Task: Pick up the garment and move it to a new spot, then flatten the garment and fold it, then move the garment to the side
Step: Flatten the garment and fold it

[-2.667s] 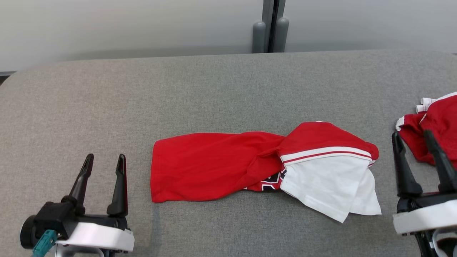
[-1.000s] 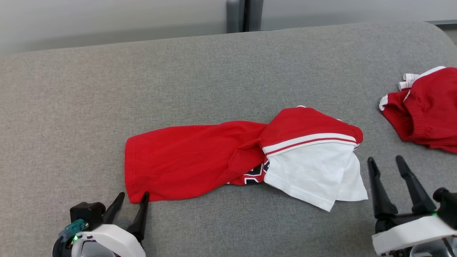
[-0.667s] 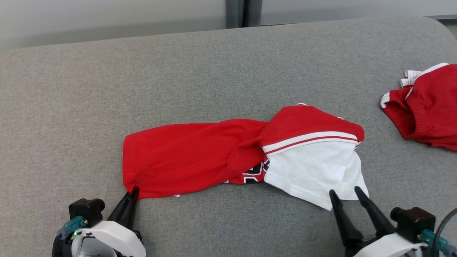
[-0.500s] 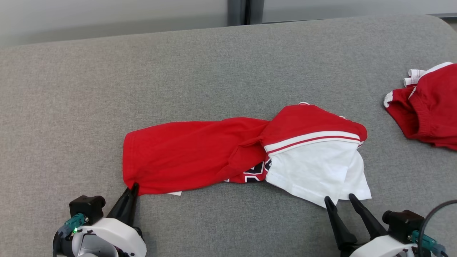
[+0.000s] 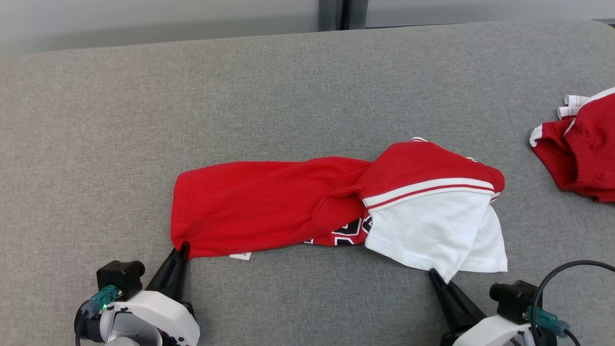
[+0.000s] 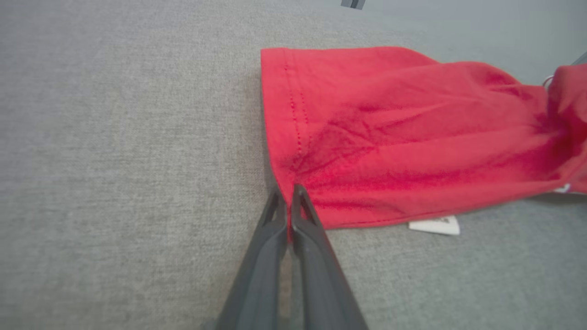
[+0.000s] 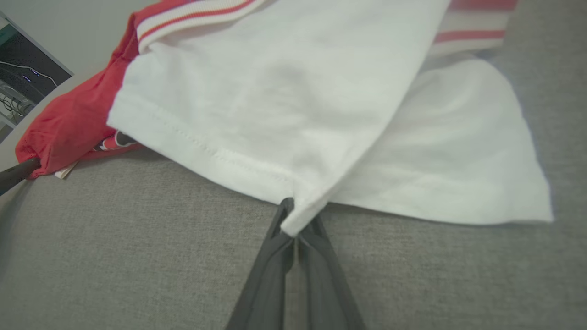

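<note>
The garment [image 5: 269, 206] is a red and white shirt lying twisted across the middle of the grey cloth table [image 5: 288, 96]. Its red part [image 6: 390, 137] lies to the left and its white part [image 7: 284, 101] to the right, under a red and white striped band. My left gripper [image 5: 183, 247] is shut on the red lower-left corner, and the left wrist view shows that gripper [image 6: 286, 195] pinching the hem. My right gripper [image 5: 434, 274] is shut on the lowest white corner, seen close in the right wrist view [image 7: 293, 215].
A second red garment [image 5: 581, 149] with white trim lies at the table's right edge. A small white label [image 5: 240, 256] pokes out under the red hem. Grey wall panels with a dark post [image 5: 342, 13] stand behind the table's far edge.
My left gripper closed on the red corner about a second ago. My right gripper moved left to the white corner and has just closed on it. The camera has shifted slightly.
</note>
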Robot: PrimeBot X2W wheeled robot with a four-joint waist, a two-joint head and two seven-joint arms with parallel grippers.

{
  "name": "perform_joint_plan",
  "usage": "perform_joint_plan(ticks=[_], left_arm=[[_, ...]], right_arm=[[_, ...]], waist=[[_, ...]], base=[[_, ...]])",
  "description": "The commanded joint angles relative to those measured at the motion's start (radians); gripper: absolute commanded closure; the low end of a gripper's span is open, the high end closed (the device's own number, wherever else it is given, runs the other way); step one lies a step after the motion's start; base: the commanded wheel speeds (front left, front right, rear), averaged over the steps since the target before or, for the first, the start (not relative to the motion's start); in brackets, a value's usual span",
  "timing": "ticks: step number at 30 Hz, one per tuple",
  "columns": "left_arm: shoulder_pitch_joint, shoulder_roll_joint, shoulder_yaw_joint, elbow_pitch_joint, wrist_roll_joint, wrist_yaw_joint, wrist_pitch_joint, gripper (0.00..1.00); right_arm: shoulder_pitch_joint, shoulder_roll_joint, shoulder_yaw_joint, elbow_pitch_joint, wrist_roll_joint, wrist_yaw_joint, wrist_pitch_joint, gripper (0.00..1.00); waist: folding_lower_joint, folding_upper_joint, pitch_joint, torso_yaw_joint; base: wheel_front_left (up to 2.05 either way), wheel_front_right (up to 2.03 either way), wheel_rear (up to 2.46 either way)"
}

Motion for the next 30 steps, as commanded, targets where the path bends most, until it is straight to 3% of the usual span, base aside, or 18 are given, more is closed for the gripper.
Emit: perform_joint_plan(ticks=[1,7,15,30], left_arm=[[-0.015,0.010,0.004,0.007,-0.006,0.006,-0.005,1.00],[-0.023,0.019,0.015,-0.024,0.004,0.021,-0.045,1.00],[-0.040,0.062,0.046,-0.178,0.031,0.056,-0.072,1.00],[-0.236,0.157,0.068,-0.505,0.114,0.091,-0.017,1.00]], right_arm=[[0.005,-0.003,0.000,-0.011,0.004,0.000,-0.003,1.00],[0.012,-0.011,0.005,-0.088,-0.009,0.000,-0.022,1.00],[-0.045,-0.036,-0.066,-0.294,-0.049,0.000,-0.028,1.00],[-0.380,-0.191,-0.178,-0.450,-0.073,0.000,0.039,1.00]], waist=[[0.0000,0.0000,0.000,-0.001],[0.0000,0.0000,-0.005,-0.007],[0.0000,0.0000,-0.019,-0.010],[0.0000,0.0000,-0.118,0.024]], base=[[0.00,0.00,0.00],[0.00,0.00,0.00],[0.00,0.00,0.00],[0.00,0.00,0.00]])
